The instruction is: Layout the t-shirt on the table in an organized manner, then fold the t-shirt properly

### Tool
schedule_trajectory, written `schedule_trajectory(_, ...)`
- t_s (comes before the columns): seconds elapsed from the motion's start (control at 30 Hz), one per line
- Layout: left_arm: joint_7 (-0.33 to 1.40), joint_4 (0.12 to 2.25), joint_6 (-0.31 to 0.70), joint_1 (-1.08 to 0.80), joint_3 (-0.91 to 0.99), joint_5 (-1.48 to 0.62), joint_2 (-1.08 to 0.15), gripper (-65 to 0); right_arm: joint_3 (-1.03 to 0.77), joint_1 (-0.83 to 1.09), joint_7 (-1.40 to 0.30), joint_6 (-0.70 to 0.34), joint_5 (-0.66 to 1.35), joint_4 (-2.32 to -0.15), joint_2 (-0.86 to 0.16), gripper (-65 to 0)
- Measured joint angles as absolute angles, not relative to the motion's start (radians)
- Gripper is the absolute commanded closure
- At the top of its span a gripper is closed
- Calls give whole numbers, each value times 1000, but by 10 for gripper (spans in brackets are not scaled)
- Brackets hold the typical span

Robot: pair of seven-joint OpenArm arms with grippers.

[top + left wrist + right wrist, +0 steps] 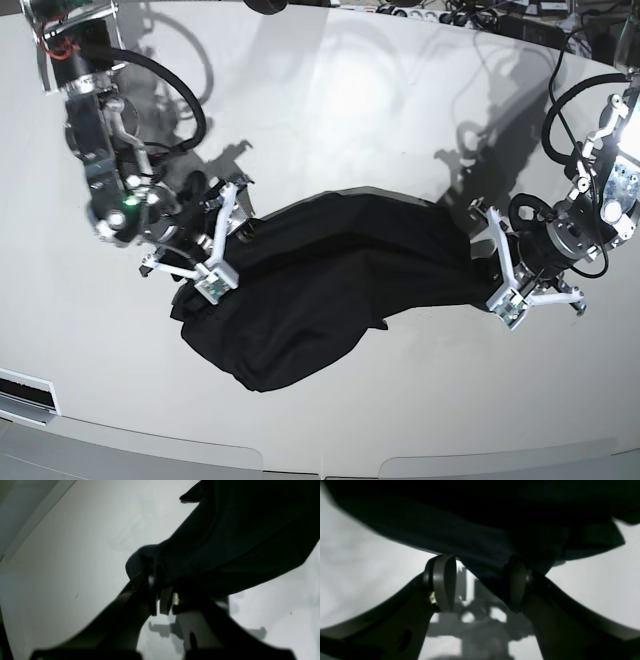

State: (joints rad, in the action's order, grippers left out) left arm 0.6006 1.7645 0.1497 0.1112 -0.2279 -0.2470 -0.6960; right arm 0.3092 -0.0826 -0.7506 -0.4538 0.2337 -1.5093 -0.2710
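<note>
Base view: the t-shirt sags over the worktop between my claws; left claw pinches its right edge, right claw spread wide around its left edge.

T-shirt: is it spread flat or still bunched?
Bunched. The t-shirt lies creased and slumped between the left gripper, shut on one edge, and the open right gripper.

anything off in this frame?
The plain black cloth t-shirt lies rumpled and bunched on the glossy white table, not flat. The left hand pinches one edge; the right hand is open at the other.
</note>
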Motion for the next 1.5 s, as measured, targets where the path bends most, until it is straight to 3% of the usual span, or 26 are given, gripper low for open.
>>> schedule_trajectory(0.13, 600, 1765, 150, 111, -228, -247, -696, 0, 400, -132, -743, -359, 128, -1403, -251, -366)
schedule_trajectory(0.3, 600, 1765, 150, 111, -228, -247, -696, 0, 424, -206, -694, -325, 115, -1206, -197, -368)
schedule_trajectory(0.33, 602, 1765, 150, 111, -228, -247, -695, 0, 424, -218, -679, -303, 112, -1166, -186, -326)
schedule_trajectory(0.47, 600, 1765, 150, 111, -228, -247, -696, 0, 424, -269, -706, -305, 100, -1117, -168, -23)
schedule_trajectory(0.5, 600, 1765, 150, 111, -228, -247, -696, 0, 424, -273, -739, -306, 91, -1127, -169, 0)
schedule_trajectory(0.6, 599, 1765, 150, 111, -228, -247, -695, 0, 424, -280, -920, -338, 95, -1203, -175, 0)
schedule_trajectory(0.73, 592, 1765, 149, 111, -228, -247, -696, 0, 423, -275, -1110, -415, 278, -1423, -200, 0)
schedule_trajectory(0.93, 542, 1764, 150, 112, -228, -247, -696, 0, 423, -214, -1196, -550, 654, -1757, -241, 0)
schedule_trajectory(1.1, 540, 1764, 157, 114, -228, -247, -696, 0, 423, -112, -1309, -693, 983, -1881, -246, 0)
schedule_trajectory(1.2, 517, 1764, 157, 114, -228, -248, -696, -103, 423, -47, -1314, -693, 1080, -1881, -224, 0)
schedule_trajectory(1.37, 485, 1764, 196, 161, -228, -254, -695, -328, 423, 9, -1319, -693, 1074, -1881, -112, 0)
schedule_trajectory(1.43, 482, 1764, 196, 204, -228, -276, -696, -377, 423, 23, -1314, -693, 1071, -1881, -54, 0)
schedule_trajectory(1.5, 478, 1764, 194, 244, -227, -292, -696, -382, 423, 39, -1310, -693, 1046, -1881, 3, 0)
